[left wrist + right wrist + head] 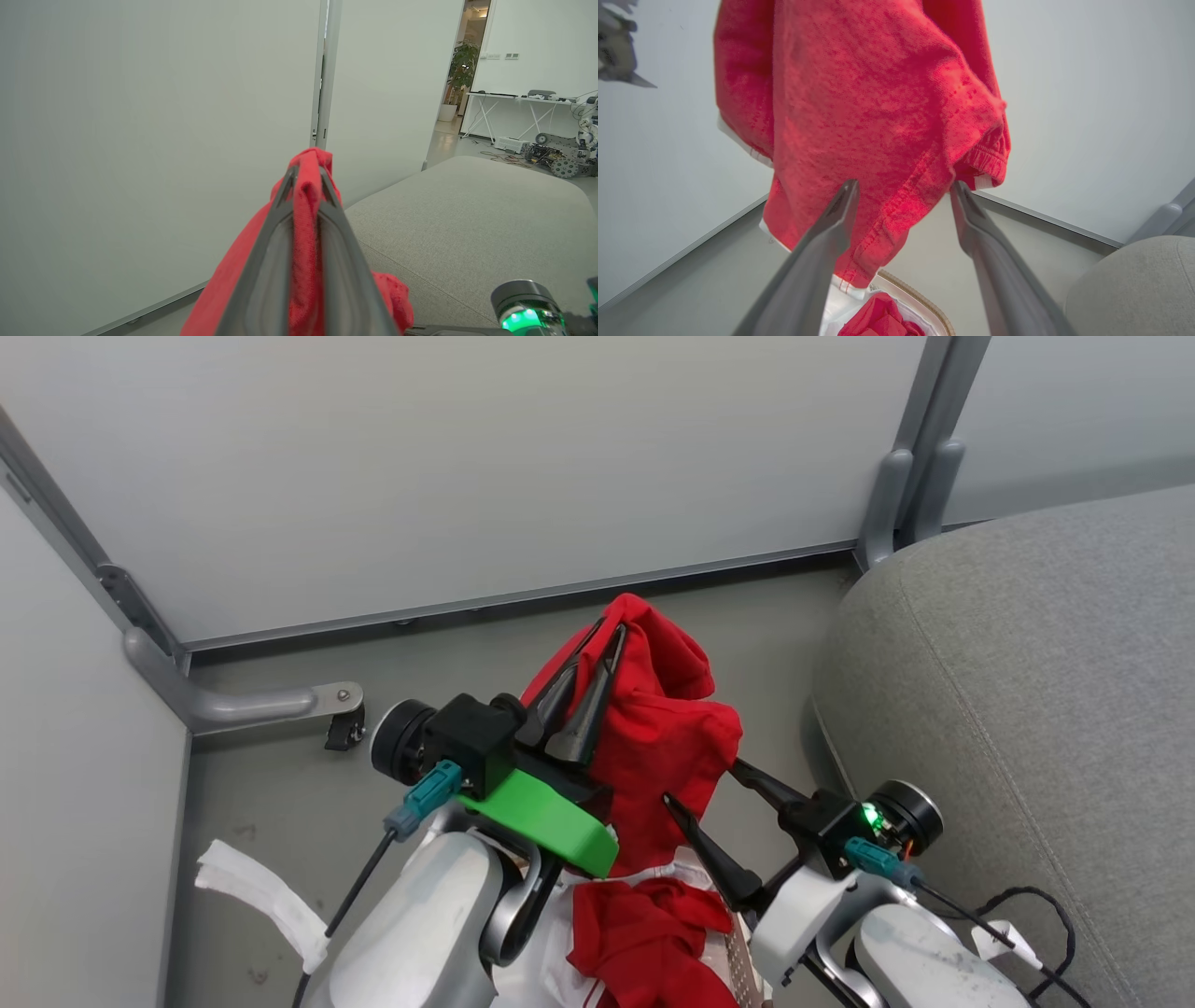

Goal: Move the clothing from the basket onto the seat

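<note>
Above the basket, a red garment is held up next to the seat.
The red garment is pinched tight between the closed fingers of the left gripper and hangs down over the basket. More red clothing is seen lying inside the basket. The fingers of the right gripper are spread wide open close by the hanging cloth, and nothing is held in them. The big grey seat is found on the robot's right.
</note>
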Robot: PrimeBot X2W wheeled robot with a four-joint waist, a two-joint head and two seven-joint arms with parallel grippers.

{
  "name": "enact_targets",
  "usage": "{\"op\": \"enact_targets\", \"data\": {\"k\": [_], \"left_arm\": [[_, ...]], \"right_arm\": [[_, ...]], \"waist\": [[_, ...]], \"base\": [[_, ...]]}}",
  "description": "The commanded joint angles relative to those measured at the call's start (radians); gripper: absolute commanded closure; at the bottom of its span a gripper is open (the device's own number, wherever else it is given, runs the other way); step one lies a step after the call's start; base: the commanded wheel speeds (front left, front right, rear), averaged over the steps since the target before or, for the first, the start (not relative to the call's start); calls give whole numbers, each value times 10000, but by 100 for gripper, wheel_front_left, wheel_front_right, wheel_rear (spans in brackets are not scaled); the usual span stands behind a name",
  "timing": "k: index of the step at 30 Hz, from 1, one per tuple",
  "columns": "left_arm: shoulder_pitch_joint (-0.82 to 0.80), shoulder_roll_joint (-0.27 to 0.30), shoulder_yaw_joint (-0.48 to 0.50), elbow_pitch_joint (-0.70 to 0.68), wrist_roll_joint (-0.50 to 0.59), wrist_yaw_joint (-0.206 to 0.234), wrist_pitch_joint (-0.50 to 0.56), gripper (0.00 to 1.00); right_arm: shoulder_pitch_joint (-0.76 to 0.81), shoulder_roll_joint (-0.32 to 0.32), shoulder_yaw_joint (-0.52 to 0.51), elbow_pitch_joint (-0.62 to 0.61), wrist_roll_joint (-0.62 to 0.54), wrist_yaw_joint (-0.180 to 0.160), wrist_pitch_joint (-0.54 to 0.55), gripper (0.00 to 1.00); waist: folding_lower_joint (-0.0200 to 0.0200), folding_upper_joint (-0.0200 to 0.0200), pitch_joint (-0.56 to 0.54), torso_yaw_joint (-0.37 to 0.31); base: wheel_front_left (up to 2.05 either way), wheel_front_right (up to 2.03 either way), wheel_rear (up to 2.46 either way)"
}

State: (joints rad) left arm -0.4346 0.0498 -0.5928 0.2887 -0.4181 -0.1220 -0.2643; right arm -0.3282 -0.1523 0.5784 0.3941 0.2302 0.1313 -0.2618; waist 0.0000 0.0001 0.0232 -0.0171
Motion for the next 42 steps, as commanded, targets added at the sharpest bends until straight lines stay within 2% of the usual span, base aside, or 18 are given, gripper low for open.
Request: {"op": "enact_targets", "data": {"k": [1,7,8,9,10,21,22,23,30,42], "left_arm": [[-200,23,-71,-22,-22,12,-4,100],[-306,23,-438,43,-268,43,-4,100],[-300,25,-482,65,-330,65,-2,100],[-298,23,-528,65,-359,84,-4,100],[-281,23,-563,71,-403,90,-2,100],[-178,25,-465,172,-370,270,-4,100],[-163,25,-410,152,-348,282,-4,56],[-130,28,-334,191,-300,350,-2,0],[47,104,252,412,267,432,2,0],[977,146,1430,205,1049,173,2,0]], "right_arm": [[-219,-18,46,81,84,-10,-48,0],[-692,258,147,387,182,-10,-48,0],[-750,285,203,376,156,-10,-49,50],[-794,320,179,284,109,-10,-48,88],[-762,350,166,244,85,-10,-49,100],[-404,553,-243,-397,-187,-10,-49,100],[-351,557,-313,-500,-225,-10,-49,100],[-268,568,-396,-629,-262,-10,-48,100],[178,643,-946,-1734,-647,-10,-48,100],[734,886,-1835,-3088,-858,-10,-48,100]], "waist": [[0,-1,73,171],[0,-1,124,490],[0,-1,127,535],[0,-1,136,566],[0,-1,140,586],[0,-1,334,458],[0,-1,348,414],[0,-1,363,341],[0,-1,486,-462],[0,-1,778,-3365]], "base": [[0,0,0],[0,0,0],[0,0,0],[0,0,0],[0,0,0],[0,0,0],[0,0,0],[0,0,0],[0,0,0],[0,0,0]]}}
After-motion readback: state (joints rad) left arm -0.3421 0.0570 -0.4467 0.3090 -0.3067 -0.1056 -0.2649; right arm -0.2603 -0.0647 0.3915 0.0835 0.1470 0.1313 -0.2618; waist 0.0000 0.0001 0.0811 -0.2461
